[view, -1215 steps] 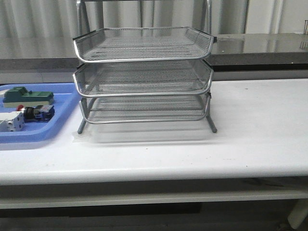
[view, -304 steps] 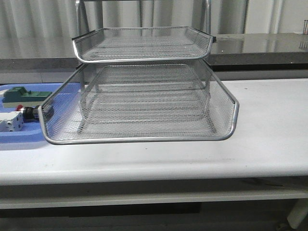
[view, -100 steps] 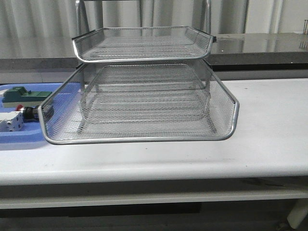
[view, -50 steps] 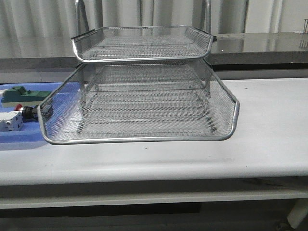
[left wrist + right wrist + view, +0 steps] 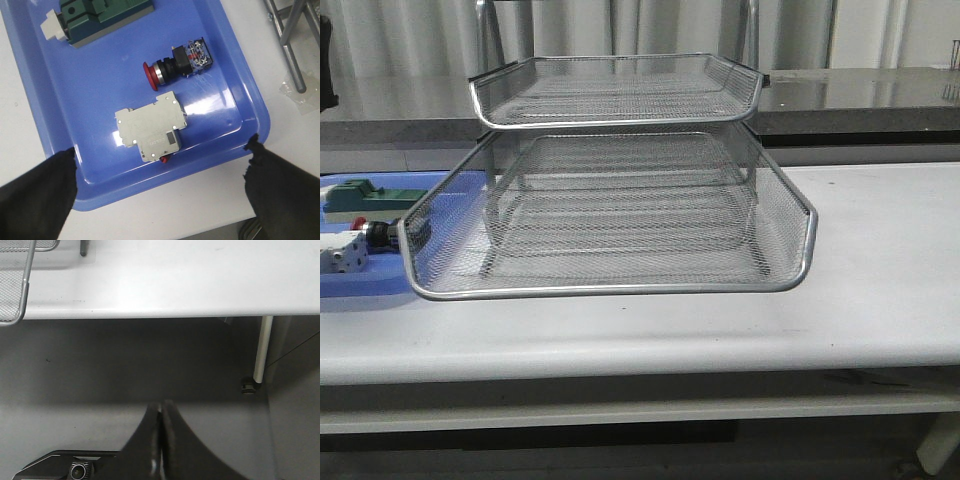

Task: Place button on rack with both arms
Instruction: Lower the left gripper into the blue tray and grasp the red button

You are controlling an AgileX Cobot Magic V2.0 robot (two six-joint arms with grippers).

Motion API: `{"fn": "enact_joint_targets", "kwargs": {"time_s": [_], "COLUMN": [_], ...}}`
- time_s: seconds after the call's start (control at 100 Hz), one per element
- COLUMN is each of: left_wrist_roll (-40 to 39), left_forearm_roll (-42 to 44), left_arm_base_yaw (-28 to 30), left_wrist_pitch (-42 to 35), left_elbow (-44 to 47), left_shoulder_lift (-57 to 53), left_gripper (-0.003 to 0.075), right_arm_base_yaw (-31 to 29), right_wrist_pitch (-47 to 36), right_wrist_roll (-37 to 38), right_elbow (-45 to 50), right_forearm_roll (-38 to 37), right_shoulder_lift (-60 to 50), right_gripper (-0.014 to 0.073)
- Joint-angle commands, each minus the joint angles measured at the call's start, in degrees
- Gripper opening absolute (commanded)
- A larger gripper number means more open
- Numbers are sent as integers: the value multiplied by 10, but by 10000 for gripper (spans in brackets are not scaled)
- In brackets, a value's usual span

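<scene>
White table (image 5: 880, 250), grey counter (image 5: 860, 95), pale curtains (image 5: 410, 35).

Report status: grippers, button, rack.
Left gripper open above blue tray. Right gripper shut, empty, off the table. Button in tray, ungripped. Rack middle tier pulled out.

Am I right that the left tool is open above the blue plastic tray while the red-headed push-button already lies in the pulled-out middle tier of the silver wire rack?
Not quite: the red-headed push-button lies in the blue plastic tray, as the left wrist view shows. The left tool is open above it.
</scene>
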Motion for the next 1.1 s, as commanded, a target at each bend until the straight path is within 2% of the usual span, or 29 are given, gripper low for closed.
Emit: {"fn": "enact_joint_targets", "kwargs": {"time_s": [0.0, 0.07, 0.2, 0.53, 0.75, 1.09], "left_wrist_roll": [1, 4, 99, 234, 238, 238], "left_forearm_roll": [-22, -23, -24, -27, 26, 70], "left_arm_base_yaw": [1, 1, 0, -27, -57, -69], "left_wrist_pitch": [-28, -37, -66, -154, -166, -122], "left_elbow": [-18, -18, -18, -21, -53, -126], "left_shoulder_lift": [-18, -12, 5, 72, 126, 195], "left_gripper": [617, 598, 597, 597, 597, 597], "right_arm_base_yaw": [0, 0, 0, 0, 0, 0], "right_wrist_pitch": [-31, -31, -31, -31, -31, -31], "right_wrist_roll": [-3, -3, -3, -3, -3, -3], "right_elbow": [-18, -18, -18, -18, -18, -18], "right_forearm_roll": [-8, -8, -8, -8, -8, -8], "right_shoulder_lift": [3, 3, 3, 3, 3, 3], "right_gripper": [-67, -67, -67, -67, -67, -67]}}
